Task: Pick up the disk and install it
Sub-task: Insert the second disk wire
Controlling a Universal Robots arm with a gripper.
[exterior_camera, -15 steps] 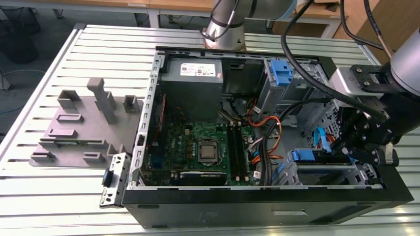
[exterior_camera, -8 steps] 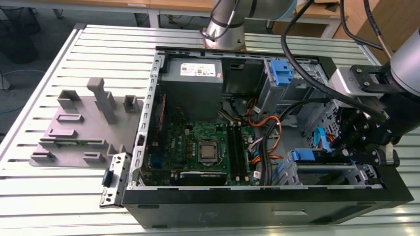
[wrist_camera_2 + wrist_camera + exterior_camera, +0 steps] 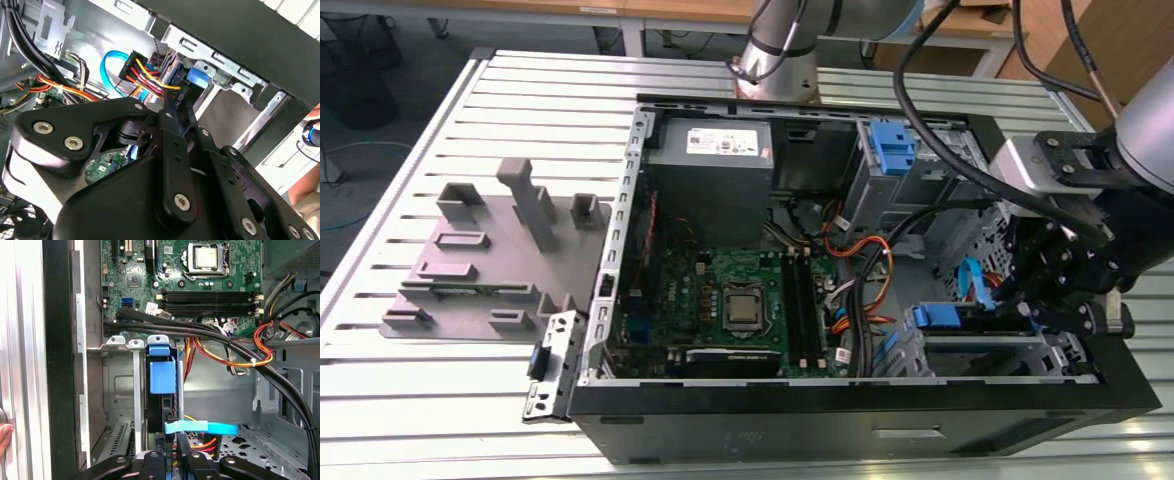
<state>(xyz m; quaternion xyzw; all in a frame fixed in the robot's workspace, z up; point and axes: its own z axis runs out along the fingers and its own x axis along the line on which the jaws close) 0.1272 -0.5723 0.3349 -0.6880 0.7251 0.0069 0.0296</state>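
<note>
The disk stands on edge in the drive cage at the front corner of the open computer case. The blue tab of its rail frame faces the first wrist camera. In the exterior view the blue rail shows in the cage at the right. My black gripper reaches down into that corner. In the first wrist view its fingers sit close on either side of the disk's near end, part open. In the second wrist view the gripper points at the cage, beside a connector with red and yellow wires.
A light blue data cable and black and orange cable bundles run past the cage. The motherboard and grey power supply fill the case. A grey moulded holder stands on the slatted table. A hand rests at the case's outer side.
</note>
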